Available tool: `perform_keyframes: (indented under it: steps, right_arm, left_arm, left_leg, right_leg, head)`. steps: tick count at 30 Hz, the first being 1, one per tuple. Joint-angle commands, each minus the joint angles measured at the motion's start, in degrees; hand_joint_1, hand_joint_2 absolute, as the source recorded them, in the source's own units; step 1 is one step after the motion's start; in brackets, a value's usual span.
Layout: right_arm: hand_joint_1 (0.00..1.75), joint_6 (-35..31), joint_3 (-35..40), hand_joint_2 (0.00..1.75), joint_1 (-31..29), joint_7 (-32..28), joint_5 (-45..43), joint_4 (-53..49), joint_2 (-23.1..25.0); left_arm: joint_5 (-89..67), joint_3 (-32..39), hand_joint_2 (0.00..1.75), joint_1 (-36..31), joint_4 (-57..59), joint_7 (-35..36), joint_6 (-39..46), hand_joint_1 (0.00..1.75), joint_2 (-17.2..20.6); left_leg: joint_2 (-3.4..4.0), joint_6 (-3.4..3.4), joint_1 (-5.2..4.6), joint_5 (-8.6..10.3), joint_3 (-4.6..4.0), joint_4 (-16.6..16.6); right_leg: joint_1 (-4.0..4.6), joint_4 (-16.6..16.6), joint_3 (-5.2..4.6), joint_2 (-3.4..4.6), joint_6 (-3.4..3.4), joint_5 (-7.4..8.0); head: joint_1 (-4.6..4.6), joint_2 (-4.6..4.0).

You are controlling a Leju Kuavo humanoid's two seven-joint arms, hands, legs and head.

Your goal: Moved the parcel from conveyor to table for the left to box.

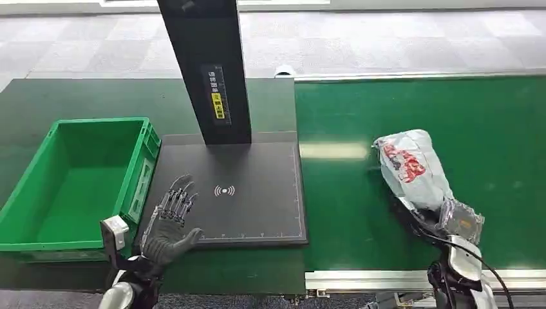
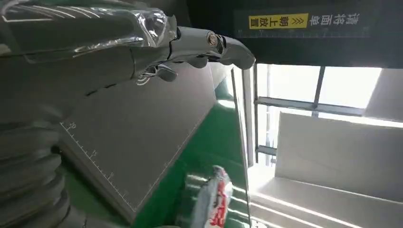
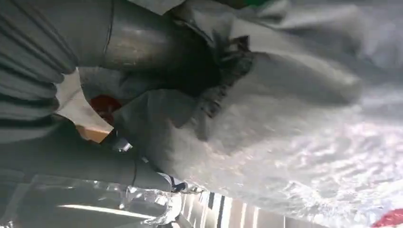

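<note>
- A flat black scanner pad (image 1: 257, 174) with a white wireless symbol (image 1: 224, 190) near its centre and a ruled white border.
- A black upright post (image 1: 206, 71) rising from the pad's 12 o'clock edge, carrying a yellow label (image 1: 219, 104).
- Grey tiled floor (image 1: 386, 38) beyond, at 12 o'clock.

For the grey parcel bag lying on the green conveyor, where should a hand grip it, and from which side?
Probably at the near end of the parcel, approached from the robot's side. The soft bag lies lengthwise away from the robot, and the right hand already closes on its bunched near end, where slack film gives the fingers purchase.
</note>
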Motion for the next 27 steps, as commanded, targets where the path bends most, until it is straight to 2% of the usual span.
perform_keyframes:
  steps: [1,2,3,7,11,13,16,18,22,27]
  right_arm:
    - [1.75,-3.86,-4.04,0.0,-1.65,-2.9,-3.17,-9.62,5.01]
    - [1.75,-3.85,-4.07,0.0,-1.53,-2.9,-3.17,-9.56,5.0]
    - [1.75,-8.31,-4.91,0.0,-1.49,-6.49,-5.6,-10.43,5.7]
    - [1.75,-15.8,-6.21,0.0,2.19,-13.99,-13.76,-18.63,7.41]
    - [1.75,-21.81,-2.99,0.0,5.32,-23.32,-20.63,-25.84,8.12]
    - [1.75,-19.95,0.02,0.0,5.85,-25.01,-21.42,-27.8,8.34]
    - [1.75,-14.74,11.4,0.0,6.58,-28.4,-18.25,-29.67,7.12]
    - [1.75,-14.15,13.73,0.0,6.74,-27.88,-17.79,-29.33,7.21]
    - [1.75,-9.44,23.91,0.0,6.59,-28.84,-15.95,-26.36,5.78]
    - [1.75,-9.06,26.08,0.0,6.45,-28.46,-15.85,-25.05,5.84]
  left_arm:
    - [-0.03,1.17,1.75,-0.06,0.0,0.05,-0.46,0.0,-0.04]
    - [-0.03,1.18,1.75,-0.06,0.03,0.05,-0.46,0.0,-0.03]
    - [-0.11,1.02,1.75,-0.26,0.26,-0.29,-0.61,0.0,0.04]
    - [-0.41,-0.35,1.75,-2.97,3.18,-0.55,-1.02,0.0,0.31]
    - [0.14,-1.27,1.75,-4.56,5.21,-2.19,0.28,0.0,0.81]
    - [0.56,-1.03,1.75,-4.56,4.87,-2.65,1.15,0.0,0.93]
    - [2.17,-0.01,1.75,-4.54,3.66,-4.18,4.4,0.0,1.55]
    - [2.43,-0.01,1.75,-4.52,3.4,-4.16,4.47,0.0,1.82]
    - [3.55,0.74,1.75,-3.91,2.62,-5.28,6.68,0.0,1.68]
    - [3.44,0.72,1.75,-3.72,2.3,-5.78,7.82,0.0,1.91]
  left_leg:
    - [0.09,0.03,-0.02,-0.02,-0.01,0.0]
    - [0.1,0.04,-0.02,-0.02,-0.01,-0.01]
    - [0.05,0.05,-0.02,-0.02,0.0,-0.01]
    - [-0.05,0.02,-0.06,0.01,-0.08,0.0]
    - [-0.15,0.02,-0.06,0.03,-0.04,-0.04]
    - [-0.07,0.01,-0.06,0.0,-0.06,-0.01]
    - [0.13,0.01,-0.04,-0.02,-0.06,-0.03]
    - [0.2,0.01,-0.02,-0.01,-0.07,-0.04]
    - [0.1,0.02,-0.01,-0.01,0.0,-0.05]
    - [0.1,0.04,-0.02,0.0,0.0,-0.07]
  right_leg:
    - [-0.01,0.02,-0.07,0.06,-0.05,0.0]
    - [0.0,0.0,-0.06,0.07,-0.06,0.0]
    - [0.0,-0.01,-0.03,0.02,-0.04,-0.01]
    - [-0.04,0.03,-0.08,-0.05,-0.04,-0.02]
    - [-0.03,-0.01,-0.06,-0.16,-0.09,-0.04]
    - [-0.04,0.01,-0.11,-0.04,-0.06,-0.02]
    - [-0.02,0.01,-0.14,0.12,-0.06,0.01]
    - [0.01,0.01,-0.15,0.15,-0.08,0.03]
    - [0.02,-0.03,-0.06,0.08,-0.05,0.0]
    - [0.02,-0.04,-0.06,0.08,-0.07,-0.01]
  head:
    - [-0.02,0.0]
    - [0.0,0.0]
    - [0.0,0.0]
    - [0.0,0.0]
    - [0.0,0.0]
    - [0.0,0.0]
    - [0.0,0.0]
    - [0.0,0.0]
    - [0.0,0.0]
    - [0.0,0.0]
